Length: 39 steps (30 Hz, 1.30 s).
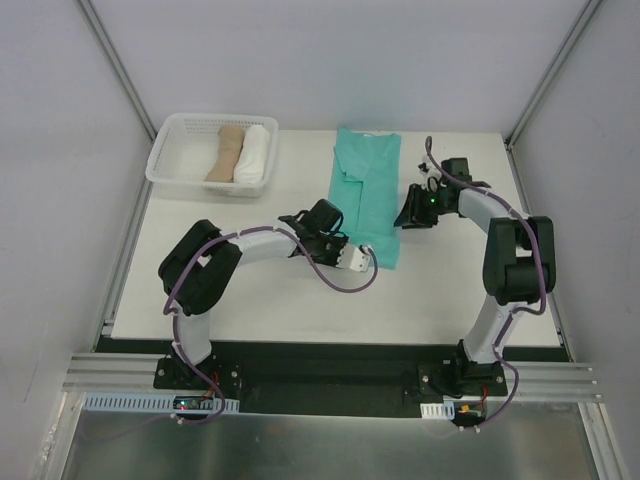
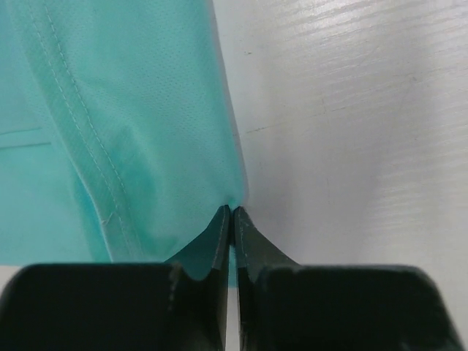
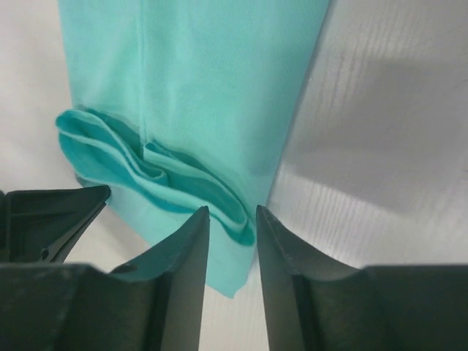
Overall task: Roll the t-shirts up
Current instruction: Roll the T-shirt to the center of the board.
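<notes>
Bare table lies open left of the t-shirt; the basket blocks the far-left corner.

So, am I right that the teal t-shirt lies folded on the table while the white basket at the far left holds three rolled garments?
Not quite: the top view shows the basket holding two, a beige roll and a white roll; the t-shirt is folded.

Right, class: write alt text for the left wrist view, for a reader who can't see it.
The left end effector, closed tight, pinches the edge of a teal t-shirt. The stitched cloth fills the left of the picture; bare white table fills the right.
</notes>
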Motion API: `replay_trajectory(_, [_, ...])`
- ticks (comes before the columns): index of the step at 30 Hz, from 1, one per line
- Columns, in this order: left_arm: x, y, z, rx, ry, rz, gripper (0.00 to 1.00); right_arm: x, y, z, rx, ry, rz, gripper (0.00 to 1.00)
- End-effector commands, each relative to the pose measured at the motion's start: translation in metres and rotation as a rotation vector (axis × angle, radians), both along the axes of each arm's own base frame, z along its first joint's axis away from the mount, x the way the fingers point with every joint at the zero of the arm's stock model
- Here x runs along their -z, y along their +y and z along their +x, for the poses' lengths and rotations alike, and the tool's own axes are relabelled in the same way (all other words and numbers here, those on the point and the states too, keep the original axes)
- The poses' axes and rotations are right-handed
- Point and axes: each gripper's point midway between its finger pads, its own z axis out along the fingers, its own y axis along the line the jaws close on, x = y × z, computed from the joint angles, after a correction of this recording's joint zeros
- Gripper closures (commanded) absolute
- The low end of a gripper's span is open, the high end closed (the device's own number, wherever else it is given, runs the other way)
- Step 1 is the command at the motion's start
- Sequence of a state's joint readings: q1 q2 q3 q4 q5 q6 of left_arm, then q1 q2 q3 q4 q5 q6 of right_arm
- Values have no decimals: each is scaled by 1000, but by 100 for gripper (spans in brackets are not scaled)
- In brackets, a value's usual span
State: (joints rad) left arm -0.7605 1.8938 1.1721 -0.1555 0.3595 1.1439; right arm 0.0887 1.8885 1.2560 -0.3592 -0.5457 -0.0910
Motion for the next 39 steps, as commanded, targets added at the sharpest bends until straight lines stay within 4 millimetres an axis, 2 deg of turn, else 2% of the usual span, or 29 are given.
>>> replay_trajectory(1, [-13, 4, -22, -72, 152, 15, 100, -68, -9, -5, -89, -209, -5, 61])
replay_trajectory(3, [-26, -1, -38, -114, 311, -26, 100, -77, -10, -18, -196, -284, -43, 58])
replay_trajectory(4, [-34, -2, -45, -140, 385, -29, 100, -83, -9, -31, -242, -343, -67, 55])
replay_trajectory(6, [-46, -9, -60, -190, 558, -83, 100, -78, -10, -47, -390, -457, -148, 50])
replay_trajectory(7, [-53, -13, -61, -209, 603, -104, 100, -63, -4, -69, -472, -463, -170, 48])
replay_trajectory(8, [-56, -14, -65, -232, 663, -113, 100, -71, -2, -79, -539, -546, -202, 46])
replay_trajectory(10, [-61, -20, -73, -283, 820, -144, 100, -62, 5, -98, -706, -666, -259, 45])
replay_trajectory(11, [-61, -21, -76, -299, 873, -147, 100, -54, 5, -117, -759, -696, -271, 43])
replay_trajectory(12, [-56, -23, -80, -336, 945, -136, 100, -48, 7, -126, -804, -726, -283, 43])
replay_trajectory(14, [-59, -28, -85, -332, 1021, -152, 100, -37, 15, -142, -907, -806, -314, 41])
replay_trajectory(21, [-48, -34, -92, -396, 1165, -170, 100, -25, 34, -168, -1079, -905, -331, 36])
replay_trajectory(26, [-53, -34, -89, -429, 1261, -213, 100, -17, 44, -178, -1176, -980, -359, 34])
replay_trajectory(31, [-59, -29, -89, -452, 1396, -230, 100, -4, 49, -192, -1240, -969, -353, 33])
replay_trajectory(33, [-62, -28, -87, -457, 1427, -237, 100, 0, 49, -193, -1243, -963, -367, 32])
replay_trajectory(39, [-63, -27, -88, -444, 1477, -239, 100, 7, 51, -177, -1216, -983, -448, 32])
